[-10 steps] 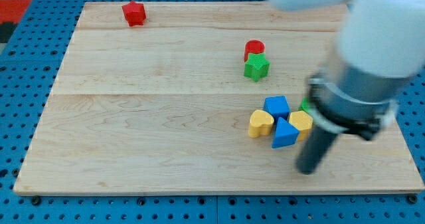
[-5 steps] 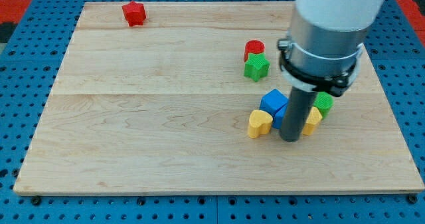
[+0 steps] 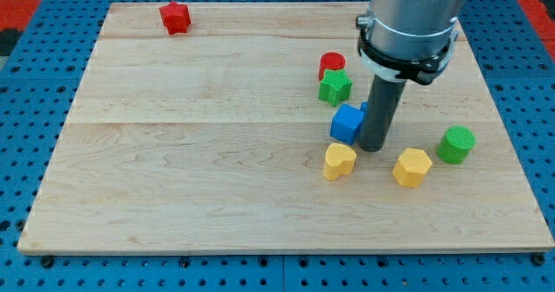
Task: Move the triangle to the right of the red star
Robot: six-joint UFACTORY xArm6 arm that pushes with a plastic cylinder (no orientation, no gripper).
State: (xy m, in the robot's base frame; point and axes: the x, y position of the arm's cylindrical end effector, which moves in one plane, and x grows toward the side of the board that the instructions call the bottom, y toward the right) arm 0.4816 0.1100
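The red star (image 3: 174,17) sits near the board's top left corner. My tip (image 3: 375,148) rests on the board right of centre, touching the right side of a blue block (image 3: 346,124). A sliver of blue shows at the rod's left edge above that block. The blue triangle is mostly hidden behind the rod. The red star is far to the upper left of my tip.
A red cylinder (image 3: 332,63) and a green star (image 3: 335,87) stand just above the blue block. A yellow heart (image 3: 340,160) lies below it. A yellow hexagon (image 3: 412,166) and a green cylinder (image 3: 456,145) lie right of my tip.
My tip has moved up and left through the cluster, pushing the blue block up-left. The yellow hexagon and green cylinder, earlier part of the cluster, now stand apart at the right.
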